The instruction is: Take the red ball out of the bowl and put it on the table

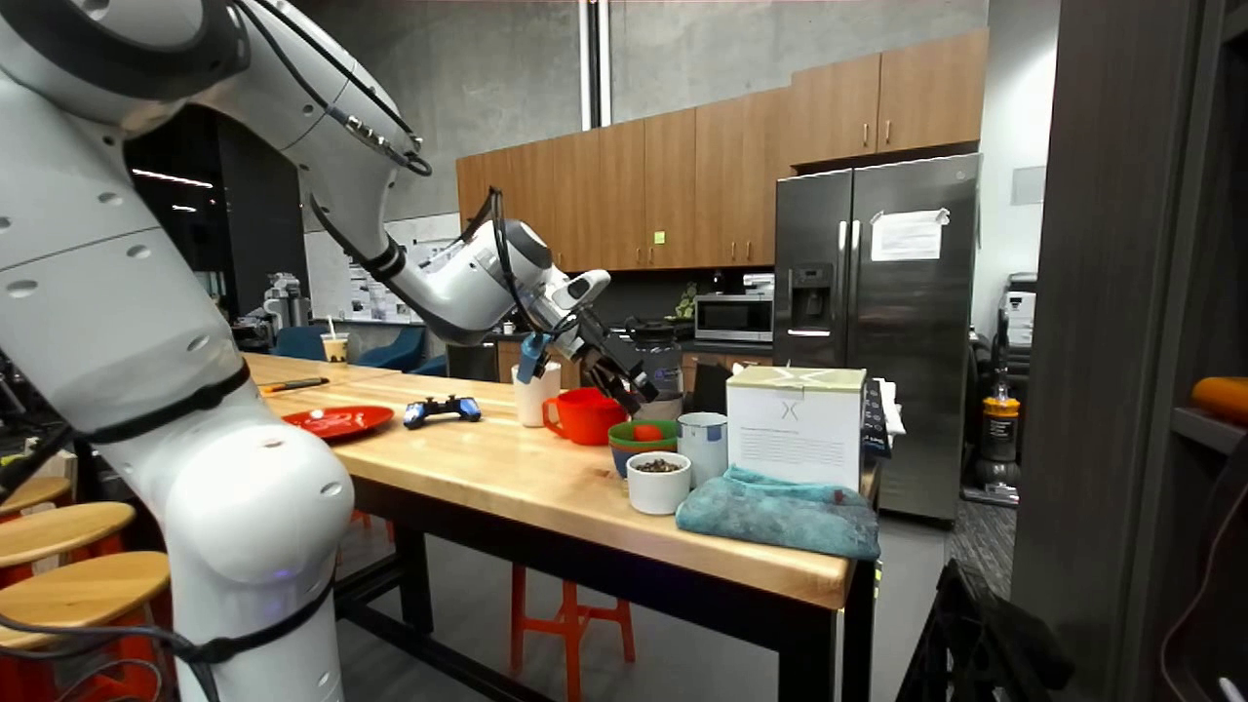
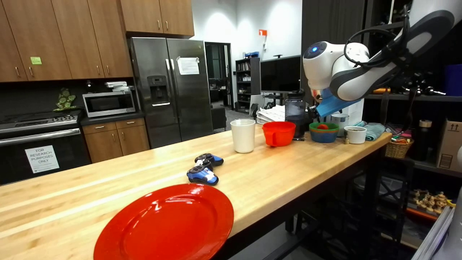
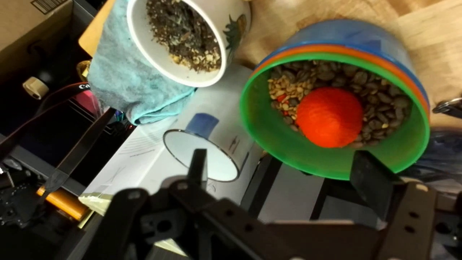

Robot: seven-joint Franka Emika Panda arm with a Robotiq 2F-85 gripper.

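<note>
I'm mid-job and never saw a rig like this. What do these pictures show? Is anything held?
The white machine is a robot arm; the black gripping end is its tool. The two wide pictures come from cameras away from the arm. The close-up comes from a camera at the arm's end, so the tool's two fingers show at the bottom. Among other things, the table bears a plate, a controller, a white cup and a red mug. Near one end, by a pot, a cloth and a box, is the green bowl; inside it the ball rests on what look like beans. Nothing is held: the tool is open, clear of the ball.
</note>
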